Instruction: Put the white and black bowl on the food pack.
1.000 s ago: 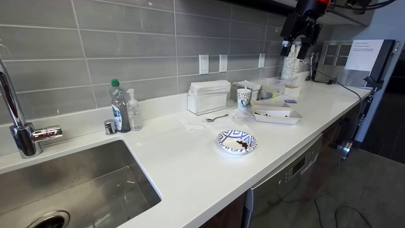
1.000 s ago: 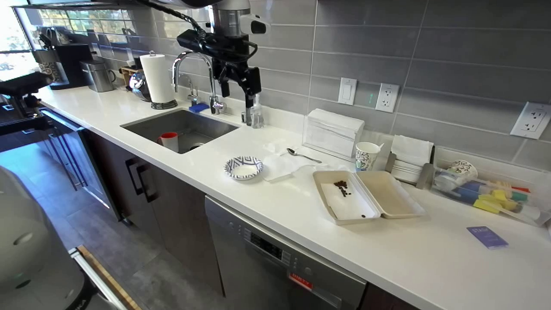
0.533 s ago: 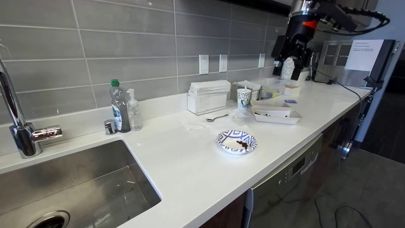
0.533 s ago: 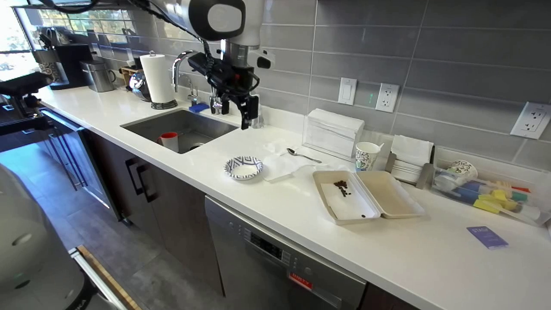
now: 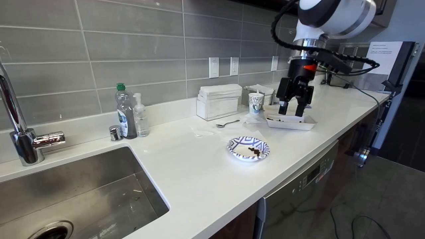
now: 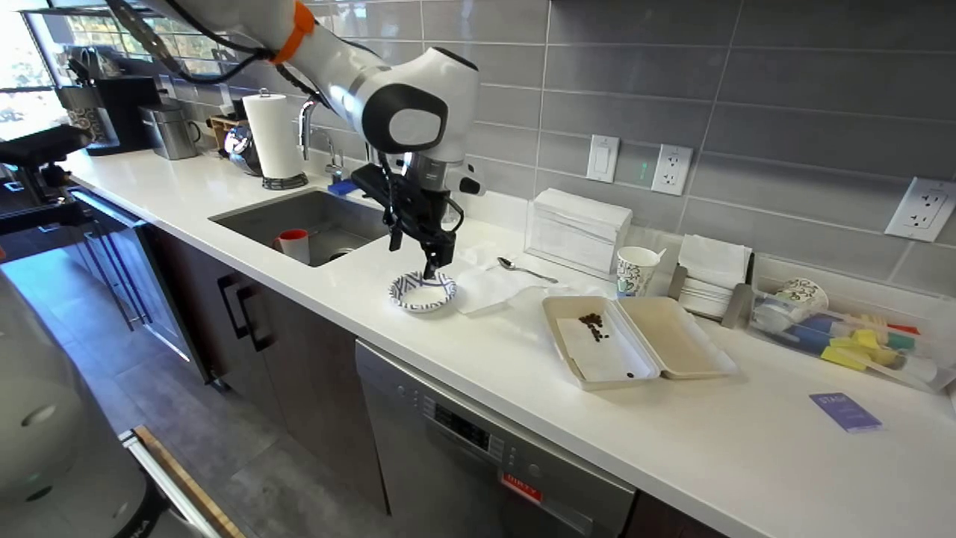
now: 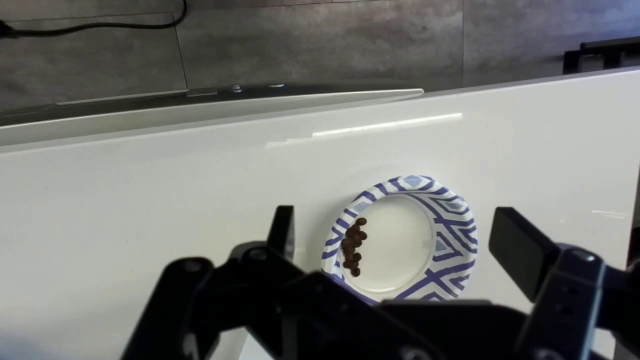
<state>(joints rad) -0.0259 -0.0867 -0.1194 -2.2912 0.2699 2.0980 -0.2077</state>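
Down comes the arm (image 6: 414, 112), clearly lower in both exterior views than half a second ago, and nothing on the bench (image 6: 717, 441) shifts with it! Look at those fingers (image 7: 522, 252): spread wide, gripping nothing. Below them, framed in the gap in the wrist view, sits the bowl (image 7: 400, 245), upright on the bench, a cluster of dark bits (image 7: 352, 245) inside against one edge. Contact with the rim? Not yet. So this reads as the approach, with grasp and placing both to come. What's called for next, I'd say, is more descent, one of the fingers inside the rim and one outside, then a gentle squeeze: the sides look flimsy, and a tilt could send those bits rolling. Just beside the bowl lies a crumpled napkin (image 6: 482, 291), the spoon (image 6: 523, 270) near its far edge. Farther along, there's the goal: the pack (image 6: 668, 336), lid lying open, more dark bits in the other half. That's likely an uneven landing spot, so a slow, level set-down looks wise. And beyond it stands the cup (image 6: 635, 271).
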